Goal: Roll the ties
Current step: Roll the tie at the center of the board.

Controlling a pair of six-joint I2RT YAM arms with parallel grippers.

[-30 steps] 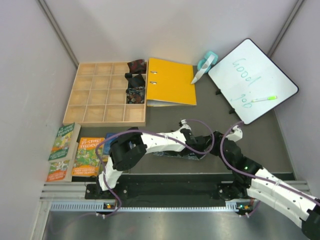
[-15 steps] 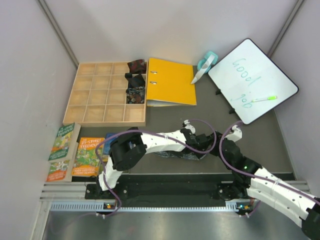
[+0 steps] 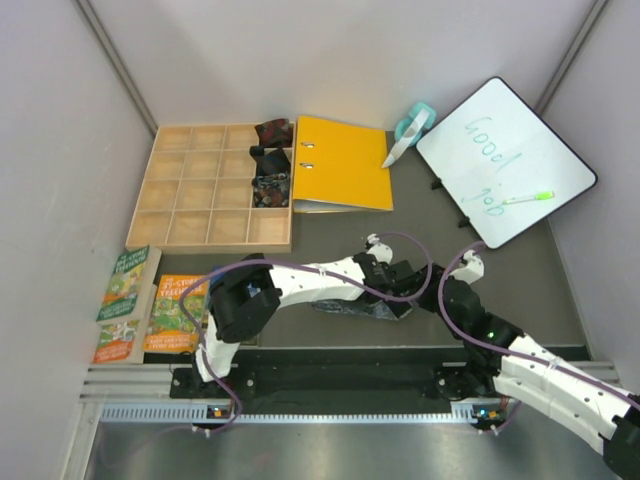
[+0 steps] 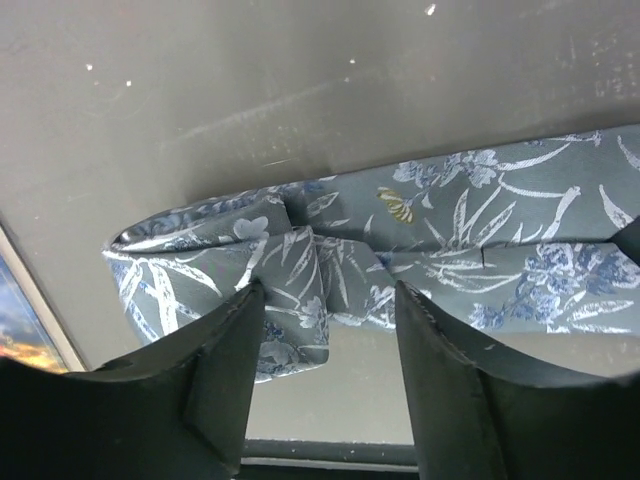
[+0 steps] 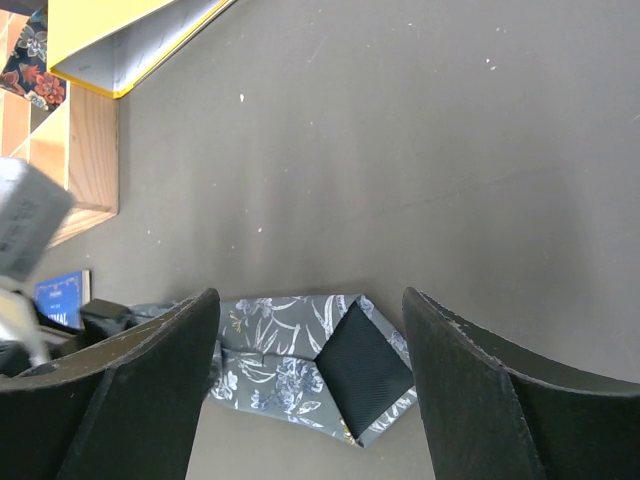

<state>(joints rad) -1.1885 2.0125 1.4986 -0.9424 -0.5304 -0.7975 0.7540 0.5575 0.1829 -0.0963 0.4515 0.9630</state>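
- Left wrist view: the left gripper (image 4: 325,297) now holds its jaws wider apart than a moment ago. It has let go of the grey-blue tie (image 4: 340,265), and the folded end lies loose on the table (image 4: 300,90) between the fingers.
- I judge that a first fold is made but there is no real roll yet. Without a grip, the fold may spring open.
- The right gripper (image 5: 310,300) hangs with jaws wide and empty, above the tie's dark tip (image 5: 362,370).
- In the top view the left arm (image 3: 320,275) covers most of the tie.
- The long part of the tie runs out of the left wrist picture.
- I cannot tell whether a finger is touching the cloth.
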